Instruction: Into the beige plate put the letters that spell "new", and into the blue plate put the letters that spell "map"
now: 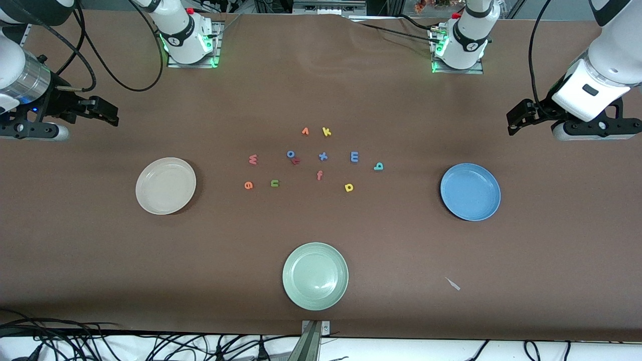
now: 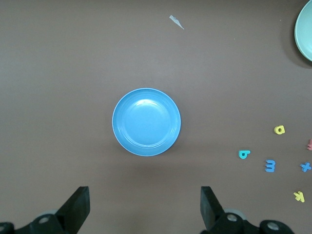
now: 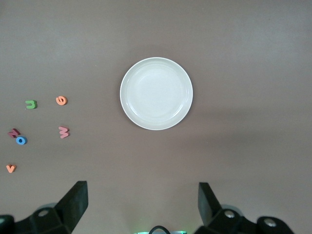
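Nothing sorted yet; both tools hang with jaws apart.
We'd drop the right tool (image 3: 141,204) squarely over "e" (image 1: 248,185), at the beige plate's (image 1: 165,186) three o'clock, while the left tool (image 2: 145,207) waits.

Three round plates sit on the table — one beige plate (image 1: 165,186), one blue plate (image 1: 470,191), one pale green plate (image 1: 315,276).

Twelve foam letters lie between them. Counted by colour: three blue — the "m" (image 1: 354,157), the "x" (image 1: 323,156) and an "o" (image 1: 291,154); two yellow, the "p" (image 1: 349,187) and "k" (image 1: 326,132); four orange or red; one pinkish "w" (image 1: 253,159); one olive "n" (image 1: 274,183); one teal "b" (image 1: 378,166).

One pale scrap (image 1: 453,284) lies apart.
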Available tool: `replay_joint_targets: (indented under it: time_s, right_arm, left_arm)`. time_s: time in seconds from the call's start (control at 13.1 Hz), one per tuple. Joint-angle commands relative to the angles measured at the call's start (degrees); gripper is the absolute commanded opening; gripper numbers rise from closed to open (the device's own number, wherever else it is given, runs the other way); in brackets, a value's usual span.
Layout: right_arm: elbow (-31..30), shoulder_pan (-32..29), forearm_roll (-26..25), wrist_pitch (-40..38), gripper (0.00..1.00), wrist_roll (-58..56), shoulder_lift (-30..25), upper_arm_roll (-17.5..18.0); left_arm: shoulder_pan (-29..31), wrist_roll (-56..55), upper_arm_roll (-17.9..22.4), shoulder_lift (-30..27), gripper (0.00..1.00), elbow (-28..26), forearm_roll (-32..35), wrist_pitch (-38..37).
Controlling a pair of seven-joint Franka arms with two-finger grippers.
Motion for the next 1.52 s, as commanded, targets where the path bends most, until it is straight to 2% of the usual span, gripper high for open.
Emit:
replay_joint_targets:
  time_s: [0.0,1.45]
  right_arm:
    - [-1.12,0.29,0.97,-0.28,1.00,-0.76,-1.39,-0.46]
    - [-1.12,0.29,1.06,0.69,1.00,-0.76,-1.03,-0.37]
  left_arm:
    - [0.45,1.45,-0.26,0.69,1.00,1.69,-0.96,-1.25]
    - [0.45,1.54,-0.26,0.69,1.00,1.69,-0.96,-1.25]
